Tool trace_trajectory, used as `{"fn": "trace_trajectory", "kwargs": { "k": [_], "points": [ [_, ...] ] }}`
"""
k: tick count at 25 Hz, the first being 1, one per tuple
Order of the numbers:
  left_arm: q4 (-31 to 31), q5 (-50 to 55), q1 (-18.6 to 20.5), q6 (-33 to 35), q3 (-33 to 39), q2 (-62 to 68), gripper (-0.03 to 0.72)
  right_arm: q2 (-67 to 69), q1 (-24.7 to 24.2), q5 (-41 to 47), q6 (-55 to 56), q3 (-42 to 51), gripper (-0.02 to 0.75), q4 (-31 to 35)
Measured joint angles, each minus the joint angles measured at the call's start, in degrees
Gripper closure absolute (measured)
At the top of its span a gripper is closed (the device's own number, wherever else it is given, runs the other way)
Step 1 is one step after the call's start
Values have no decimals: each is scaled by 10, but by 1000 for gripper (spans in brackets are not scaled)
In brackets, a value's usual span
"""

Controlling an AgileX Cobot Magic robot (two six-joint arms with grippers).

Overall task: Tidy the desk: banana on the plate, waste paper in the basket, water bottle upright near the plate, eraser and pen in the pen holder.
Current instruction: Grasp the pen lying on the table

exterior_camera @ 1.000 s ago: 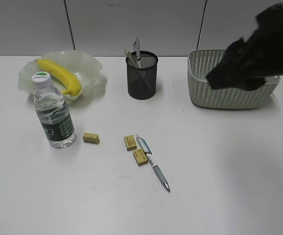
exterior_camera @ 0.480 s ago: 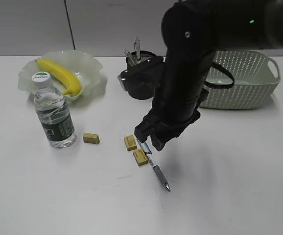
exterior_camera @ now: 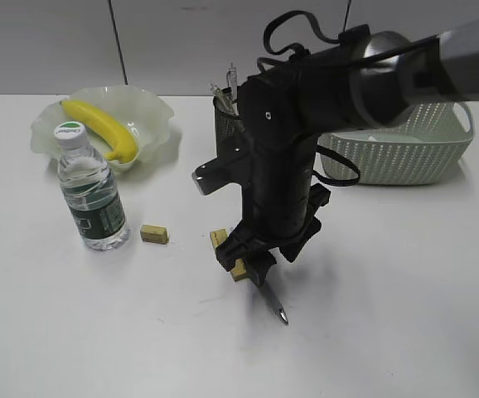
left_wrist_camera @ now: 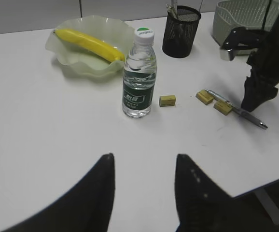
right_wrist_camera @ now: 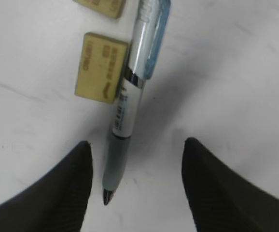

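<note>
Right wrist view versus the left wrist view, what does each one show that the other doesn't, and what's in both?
Only the right wrist view shows the right gripper open, fingers either side of the pen, and the print on the eraser beside it. Only the left wrist view shows the banana on the plate, the upright water bottle, the pen holder, the basket and the open left gripper. Both show the pen, erasers and desk.

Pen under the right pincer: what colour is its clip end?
Translucent light blue on the pen, over a pale silver-grey barrel; the right wrist view shows it best.
</note>
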Motion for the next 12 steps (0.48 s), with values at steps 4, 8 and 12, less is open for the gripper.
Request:
{"fn": "trace_trajectory", "kwargs": {
  "k": [4, 8, 12],
  "points": [
    [0, 0, 0, 0, 0, 0, 377, 22, 0, -9, 0, 0, 268, 5],
    [0, 0, 0, 0, 0, 0, 377, 41, 0, -18, 1, 0, 292, 6],
    [0, 0, 0, 0, 0, 0, 378, 51, 0, -20, 1, -1, 338, 7]
  ]
}}
